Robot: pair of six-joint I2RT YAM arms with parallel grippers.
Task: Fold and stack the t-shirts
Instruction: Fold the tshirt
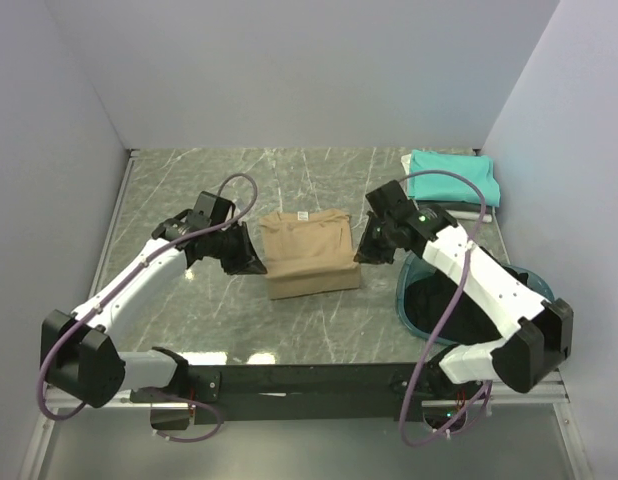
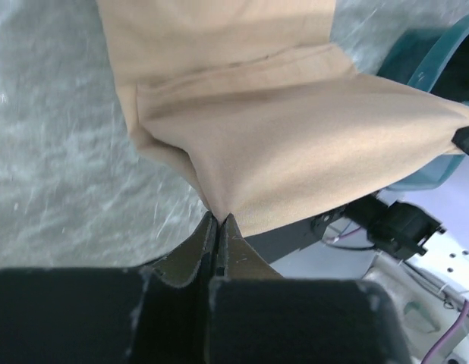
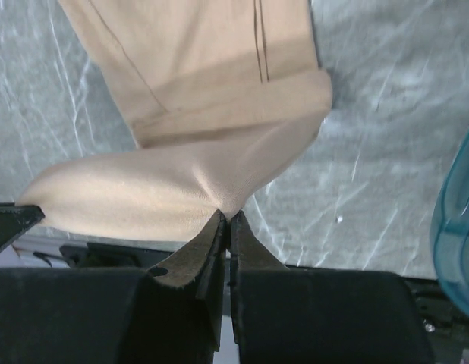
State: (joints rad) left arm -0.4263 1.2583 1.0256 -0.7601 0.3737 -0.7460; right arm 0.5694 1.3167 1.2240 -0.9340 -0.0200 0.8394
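Tan t-shirt (image 1: 307,250): lying at middle of worktop (image 1: 189,190), pinched at its near corners by left pincer (image 1: 251,262) and right pincer (image 1: 366,252), each clamped tight on cloth. Held raised and taut, likely for folding evenly toward far edge.

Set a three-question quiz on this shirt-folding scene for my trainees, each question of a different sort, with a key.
1. Multiple choice: what does the left tool pinch? A) the soft tan cloth t-shirt B) a white towel C) nothing
2. True or false: the right tool stands open, clear of the tan t-shirt.
3. Fill in: the folded teal cloth t-shirt lies at the grey marbled table's far ____ corner.
Key: 1 A; 2 false; 3 right.
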